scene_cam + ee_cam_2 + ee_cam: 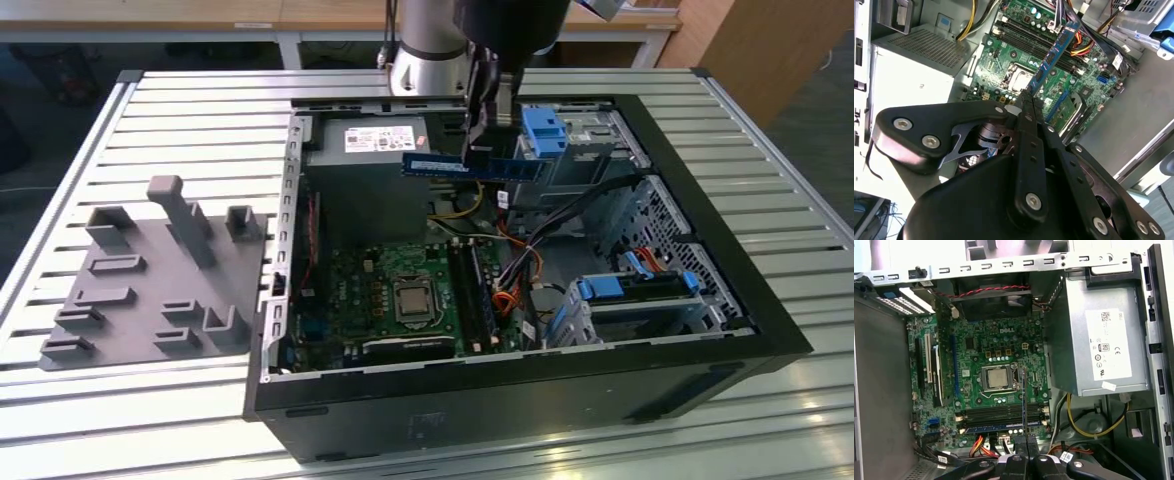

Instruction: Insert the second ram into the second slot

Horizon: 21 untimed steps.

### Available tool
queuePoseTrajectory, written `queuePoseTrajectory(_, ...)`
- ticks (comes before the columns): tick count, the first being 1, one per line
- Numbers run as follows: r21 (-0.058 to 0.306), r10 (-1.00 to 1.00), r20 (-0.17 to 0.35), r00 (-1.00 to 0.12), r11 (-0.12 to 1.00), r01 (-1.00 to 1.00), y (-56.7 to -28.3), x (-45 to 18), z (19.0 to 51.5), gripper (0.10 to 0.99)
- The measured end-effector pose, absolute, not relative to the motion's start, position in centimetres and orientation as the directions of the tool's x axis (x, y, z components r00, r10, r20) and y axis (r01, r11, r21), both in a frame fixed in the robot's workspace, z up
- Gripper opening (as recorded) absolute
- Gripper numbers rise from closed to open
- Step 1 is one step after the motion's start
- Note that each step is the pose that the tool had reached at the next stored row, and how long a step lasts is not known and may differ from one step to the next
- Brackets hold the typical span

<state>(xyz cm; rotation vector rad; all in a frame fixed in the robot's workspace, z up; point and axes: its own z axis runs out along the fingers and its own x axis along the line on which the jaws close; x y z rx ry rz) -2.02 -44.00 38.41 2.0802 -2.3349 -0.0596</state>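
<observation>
Second wrist view puts the fingers (1029, 130) pressed together on the middle of the second ram (1054, 55), the gripper (1026, 97) clamping the dark blue stick so that its length runs out on both sides of the fingertips. In the first wrist view the gripper (1024, 442) holds the stick (1024, 400) edge-on, a thin dark line that crosses the rows of memory slots (1004, 415) and reaches toward the processor socket (997, 377). One row nearest the gripper looks blue and may already carry a stick, though I cannot be sure from this angle.

From the exterior view, the gripper (483, 140) hangs over the open computer case (534, 365), with the second ram (454, 166) lying level in its grip, pale label facing the camera. The stick is up in the air, well apart from the green motherboard (387, 270) and its slots (474, 285), and sits in front of the grey power supply (367, 145), just beside a light-blue drive bracket (545, 130). A second blue bracket (641, 285) sits lower in the case toward the exterior view's right. Outside the case, on the exterior view's left, a grey fixture plate (147, 280) rests on the slatted table (200, 100).
</observation>
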Motion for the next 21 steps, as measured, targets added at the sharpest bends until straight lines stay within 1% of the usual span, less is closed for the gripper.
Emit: queuePoseTrajectory(21, 0.038, -0.978, -0.015, -0.207, 0.207, -0.978, -44.00, -2.02, 38.42, 0.114)
